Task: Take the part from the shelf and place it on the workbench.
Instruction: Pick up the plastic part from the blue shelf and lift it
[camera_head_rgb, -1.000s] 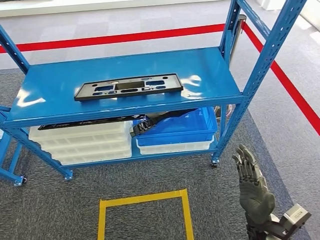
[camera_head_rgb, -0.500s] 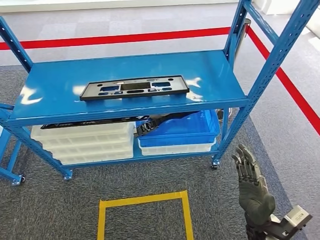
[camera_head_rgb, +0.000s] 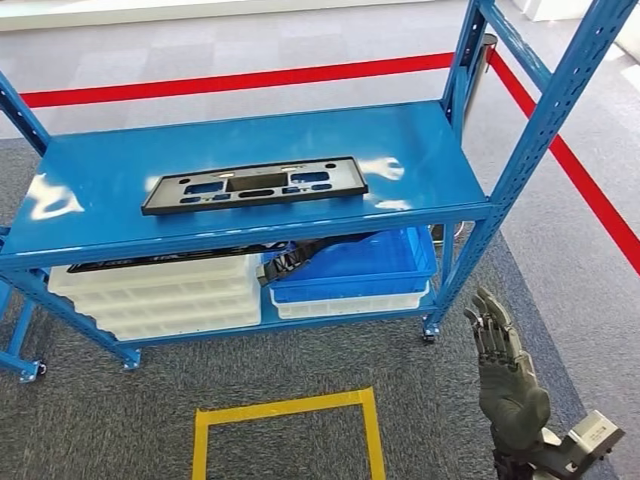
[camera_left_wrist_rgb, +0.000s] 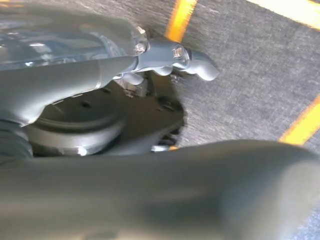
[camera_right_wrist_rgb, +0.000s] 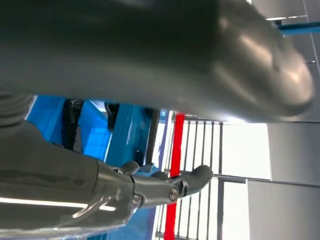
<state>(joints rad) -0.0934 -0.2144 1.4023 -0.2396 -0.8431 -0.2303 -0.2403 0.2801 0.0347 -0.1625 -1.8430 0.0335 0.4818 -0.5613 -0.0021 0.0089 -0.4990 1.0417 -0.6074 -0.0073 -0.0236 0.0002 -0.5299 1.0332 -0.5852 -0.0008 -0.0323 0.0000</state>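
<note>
Head view: the long black part (camera_head_rgb: 254, 184) lies lengthwise across the blue shelf (camera_head_rgb: 423, 150), up and left of the empty, spread-fingered right hand (camera_head_rgb: 504, 375); left hand (camera_left_wrist_rgb: 158, 55) blurred, state unclear.

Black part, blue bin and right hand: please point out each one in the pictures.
black part (camera_head_rgb: 255, 183), head view, middle of its flat top.
blue bin (camera_head_rgb: 362, 262), head view, front wall.
right hand (camera_head_rgb: 507, 380), head view, back of the hand.
</note>
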